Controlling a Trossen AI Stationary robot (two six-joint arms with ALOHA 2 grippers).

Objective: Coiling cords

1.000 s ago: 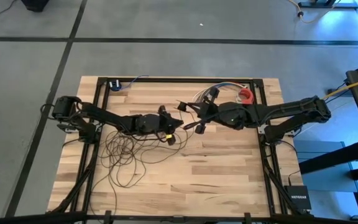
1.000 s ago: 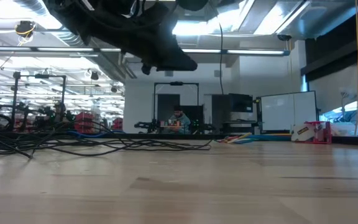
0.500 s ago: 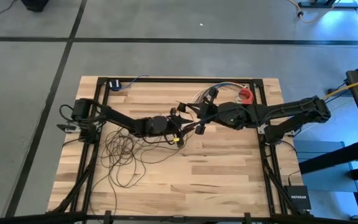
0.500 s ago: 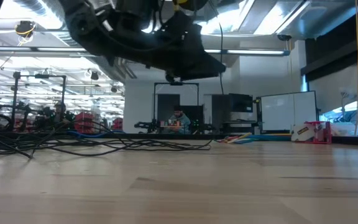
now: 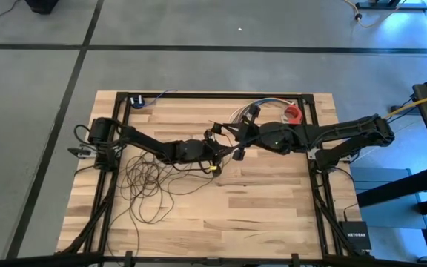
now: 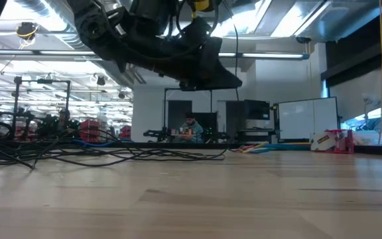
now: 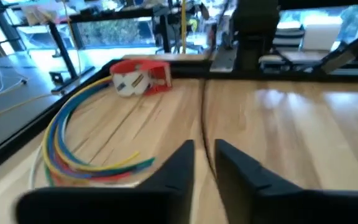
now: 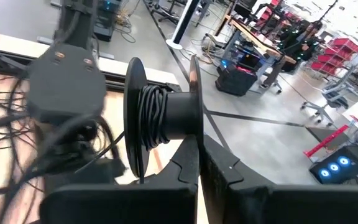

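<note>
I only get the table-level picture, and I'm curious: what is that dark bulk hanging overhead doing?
Observer: Two arms meet there. The right gripper is clamped on a black spool wound with cord.
Visitor: And the other arm?
Observer: The left gripper has the cord running between its fingers.
Visitor: Where's the rest of it?
Observer: From above, loose loops sprawl over the left half of the table.

Robotics lab/workshop: concrete floor (image 5: 199, 30), rows of equip. benches (image 6: 45, 126), whiteboard (image 6: 304, 119), overhead strip lights (image 6: 270, 26).
</note>
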